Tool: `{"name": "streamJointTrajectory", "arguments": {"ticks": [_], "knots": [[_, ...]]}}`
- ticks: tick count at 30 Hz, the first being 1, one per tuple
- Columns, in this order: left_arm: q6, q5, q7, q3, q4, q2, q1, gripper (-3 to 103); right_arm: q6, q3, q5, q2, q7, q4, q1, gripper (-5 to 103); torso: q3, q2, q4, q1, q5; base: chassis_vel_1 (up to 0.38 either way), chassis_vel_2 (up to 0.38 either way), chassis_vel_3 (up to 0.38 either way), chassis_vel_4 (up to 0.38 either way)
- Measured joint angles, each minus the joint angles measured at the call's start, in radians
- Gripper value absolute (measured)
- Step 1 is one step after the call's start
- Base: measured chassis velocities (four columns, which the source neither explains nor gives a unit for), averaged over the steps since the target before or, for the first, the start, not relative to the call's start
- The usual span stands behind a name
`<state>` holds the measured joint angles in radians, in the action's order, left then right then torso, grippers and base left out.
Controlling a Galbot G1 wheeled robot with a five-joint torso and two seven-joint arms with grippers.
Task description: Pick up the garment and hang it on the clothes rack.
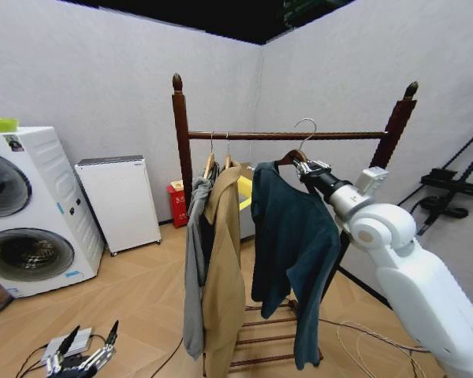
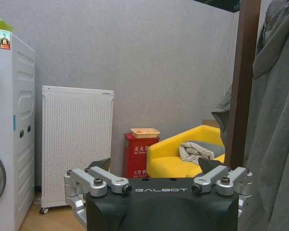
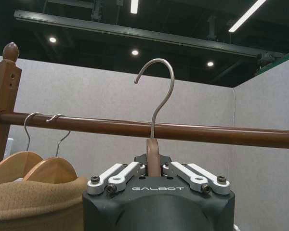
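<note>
i see the right gripper [image 1: 302, 167] at centre frame, jaws pinching the wooden hanger [image 3: 152, 155] of the teal garment [image 1: 292, 236]. its metal hook [image 3: 156, 91] sits above the rack's top bar [image 1: 284, 135], not resting on it. the left gripper [image 1: 85, 354] hangs at lower left, jaws spread.

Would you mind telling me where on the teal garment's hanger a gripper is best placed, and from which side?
At the wooden neck of the hanger, just under the metal hook, coming from the rack's open front. The right gripper holds it there now: that leaves the hook free above the rack bar, with the garment hanging balanced below.
</note>
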<state>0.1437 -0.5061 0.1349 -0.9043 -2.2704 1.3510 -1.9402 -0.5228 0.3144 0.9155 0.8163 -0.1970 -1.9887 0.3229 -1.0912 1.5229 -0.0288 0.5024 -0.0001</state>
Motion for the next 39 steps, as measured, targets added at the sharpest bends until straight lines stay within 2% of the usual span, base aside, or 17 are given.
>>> {"name": "streamJointTrajectory", "arguments": {"ticks": [3, 5, 6, 10, 11, 13, 18, 23, 26, 34, 36, 37, 38, 39], "knots": [[0.000, 0.000, 0.000, 0.000, 0.000, 0.000, 0.000, 100, -0.014, -0.061, 0.003, 0.027, -0.036, 0.039, -0.070, 9, 0.000, 0.000, 0.0000, 0.000, 0.0000, 0.000, 0.000, 0.000, 0.000], [0.000, 0.000, 0.000, 0.000, 0.000, 0.000, 0.000, 100, -0.061, -0.109, 0.009, 0.056, -0.097, 0.077, -0.128, 9, 0.000, 0.000, 0.0002, 0.000, -0.0001, 0.000, 0.000, 0.000, 0.000], [0.000, 0.000, 0.000, 0.000, 0.000, 0.000, 0.000, 100, -0.061, -0.109, 0.009, 0.056, -0.097, 0.077, -0.128, 9, 0.000, 0.000, 0.0002, 0.000, -0.0001, 0.000, 0.000, 0.000, 0.000], [0.000, 0.000, 0.000, 0.000, 0.000, 0.000, 0.000, 100, -0.139, -0.177, 0.025, 0.080, -0.252, 0.101, -0.178, 9, 0.000, 0.000, 0.0000, 0.000, 0.0001, 0.000, 0.000, 0.000, 0.000], [0.000, 0.000, 0.000, 0.000, 0.000, 0.000, 0.000, 100, -0.139, -0.177, 0.025, 0.080, -0.252, 0.101, -0.178, 9, 0.000, 0.000, 0.0000, 0.000, 0.0001, 0.000, 0.000, 0.000, 0.000], [0.000, 0.000, 0.000, 0.000, 0.000, 0.000, 0.000, 100, -0.152, -0.205, 0.035, 0.091, -0.313, 0.108, -0.197, 9, 0.000, 0.000, -0.0003, 0.000, 0.0001, 0.000, 0.000, 0.000, 0.000], [0.000, 0.000, 0.000, 0.000, 0.000, 0.000, 0.000, 100, -0.147, -0.238, 0.041, 0.108, -0.354, 0.129, -0.232, 9, 0.000, 0.000, 0.0000, 0.000, 0.0000, 0.000, 0.000, 0.000, 0.000], [0.000, 0.000, 0.000, 0.000, 0.000, 0.000, 0.000, 100, -0.138, -0.294, 0.047, 0.134, -0.428, 0.169, -0.281, 9, 0.000, 0.000, -0.0001, 0.000, 0.0000, 0.000, 0.000, 0.000, 0.000], [0.000, 0.000, 0.000, 0.000, 0.000, 0.000, 0.000, 100, -0.178, -0.326, 0.055, 0.147, -0.475, 0.199, -0.299, 9, 0.000, 0.000, 0.0000, 0.000, 0.0001, 0.000, 0.000, 0.000, 0.000], [0.000, 0.000, 0.000, 0.000, 0.000, 0.000, 0.000, 100, -0.189, -0.317, 0.078, 0.141, -0.478, 0.191, -0.269, 9, 0.000, 0.000, 0.0000, 0.000, 0.0001, 0.000, 0.000, 0.000, 0.000], [0.000, 0.000, 0.000, 0.000, 0.000, 0.000, 0.000, 100, -0.200, -0.289, 0.087, 0.135, -0.429, 0.173, -0.246, 7, 0.000, 0.000, 0.0000, 0.000, 0.0001, 0.000, 0.000, 0.000, 0.000], [0.000, 0.000, 0.000, 0.000, 0.000, 0.000, 0.000, 100, -0.191, -0.282, 0.087, 0.130, -0.410, 0.165, -0.239, 12, 0.000, 0.000, -0.0001, 0.000, 0.0001, 0.000, 0.000, 0.000, 0.000], [0.000, 0.000, 0.000, 0.000, 0.000, 0.000, 0.000, 100, -0.191, -0.282, 0.087, 0.130, -0.410, 0.165, -0.239, 12, 0.000, 0.000, -0.0001, 0.000, 0.0001, 0.000, 0.000, 0.000, 0.000], [0.000, 0.000, 0.000, 0.000, 0.000, 0.000, 0.000, 100, -0.163, -0.279, 0.089, 0.125, -0.396, 0.158, -0.232, 17, 0.000, 0.000, 0.0000, 0.000, 0.0001, 0.000, 0.000, 0.000, 0.000]]}}
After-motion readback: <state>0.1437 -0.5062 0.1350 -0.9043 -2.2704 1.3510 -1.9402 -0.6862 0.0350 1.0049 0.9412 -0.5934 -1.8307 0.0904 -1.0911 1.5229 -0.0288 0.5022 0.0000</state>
